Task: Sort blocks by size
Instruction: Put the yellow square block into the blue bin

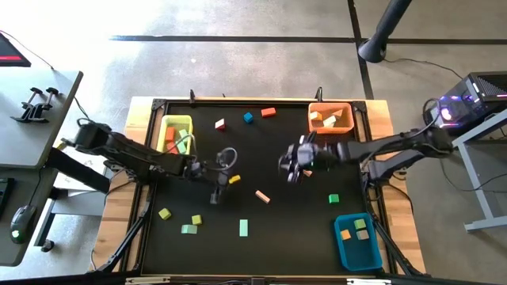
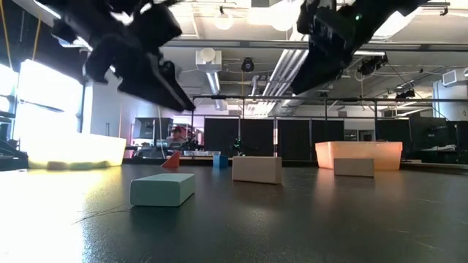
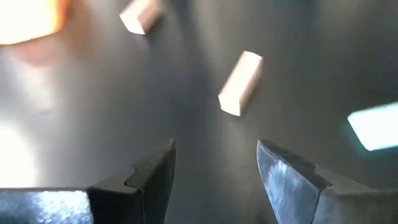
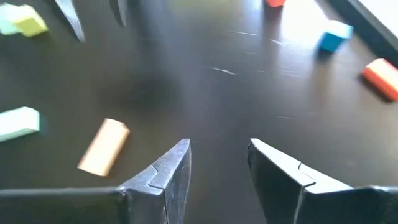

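Both arms reach over the middle of the black table (image 1: 261, 237). Left gripper (image 3: 214, 171) hangs above the mat with fingers spread, nothing between them; a pink-tan bar (image 3: 241, 83) lies just ahead of it. Right gripper (image 4: 217, 168) likewise stands parted and empty above bare mat. Blocks lie scattered: blue cube (image 4: 334, 35) and red bar (image 4: 381, 78) toward the far edge, mint bar (image 1: 244, 228) near the front. Further blocks sit inside the yellow bin (image 1: 165, 127), orange bin (image 1: 317, 107) and blue bin (image 1: 342, 245)
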`<control>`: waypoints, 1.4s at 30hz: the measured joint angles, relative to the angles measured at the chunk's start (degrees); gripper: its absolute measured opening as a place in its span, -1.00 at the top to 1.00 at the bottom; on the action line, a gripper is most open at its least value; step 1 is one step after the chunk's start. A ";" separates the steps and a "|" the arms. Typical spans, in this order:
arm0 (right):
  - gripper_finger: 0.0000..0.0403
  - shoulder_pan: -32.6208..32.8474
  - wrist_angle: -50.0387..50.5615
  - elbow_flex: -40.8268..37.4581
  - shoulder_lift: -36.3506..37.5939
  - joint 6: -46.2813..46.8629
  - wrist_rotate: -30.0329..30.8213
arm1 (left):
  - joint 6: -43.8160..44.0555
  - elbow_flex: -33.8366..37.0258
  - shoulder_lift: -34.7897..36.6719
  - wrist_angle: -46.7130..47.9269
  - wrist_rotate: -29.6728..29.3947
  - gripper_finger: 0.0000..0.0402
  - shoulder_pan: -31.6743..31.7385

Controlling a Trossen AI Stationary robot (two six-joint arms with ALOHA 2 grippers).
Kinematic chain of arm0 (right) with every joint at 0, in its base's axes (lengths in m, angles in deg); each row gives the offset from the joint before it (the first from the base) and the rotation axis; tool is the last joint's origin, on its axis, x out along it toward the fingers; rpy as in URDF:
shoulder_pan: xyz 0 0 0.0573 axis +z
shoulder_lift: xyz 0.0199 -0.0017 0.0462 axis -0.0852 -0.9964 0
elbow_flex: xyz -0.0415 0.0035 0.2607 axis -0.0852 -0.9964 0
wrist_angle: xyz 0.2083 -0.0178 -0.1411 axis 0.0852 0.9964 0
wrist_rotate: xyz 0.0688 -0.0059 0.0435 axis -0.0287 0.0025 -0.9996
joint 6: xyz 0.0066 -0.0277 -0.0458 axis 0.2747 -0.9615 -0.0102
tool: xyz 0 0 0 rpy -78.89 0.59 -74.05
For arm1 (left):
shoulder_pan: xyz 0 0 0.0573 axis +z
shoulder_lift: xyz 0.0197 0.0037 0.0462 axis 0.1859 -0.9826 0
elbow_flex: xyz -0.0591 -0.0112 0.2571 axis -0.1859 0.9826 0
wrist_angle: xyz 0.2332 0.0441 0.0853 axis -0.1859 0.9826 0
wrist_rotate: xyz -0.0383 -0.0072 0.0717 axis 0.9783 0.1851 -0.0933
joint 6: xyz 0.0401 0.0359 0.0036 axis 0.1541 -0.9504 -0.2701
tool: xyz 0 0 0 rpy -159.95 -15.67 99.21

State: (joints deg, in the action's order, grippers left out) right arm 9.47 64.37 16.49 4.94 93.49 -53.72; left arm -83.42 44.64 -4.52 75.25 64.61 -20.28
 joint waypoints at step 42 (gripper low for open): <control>0.23 1.54 -37.44 -0.02 -18.13 -13.60 3.92 | 86.23 -10.91 -2.96 47.90 -9.72 -0.01 -43.08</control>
State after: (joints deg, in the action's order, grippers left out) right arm 11.00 26.92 16.46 -13.20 79.89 -49.80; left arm 2.81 33.73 -7.48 123.15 54.88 -63.35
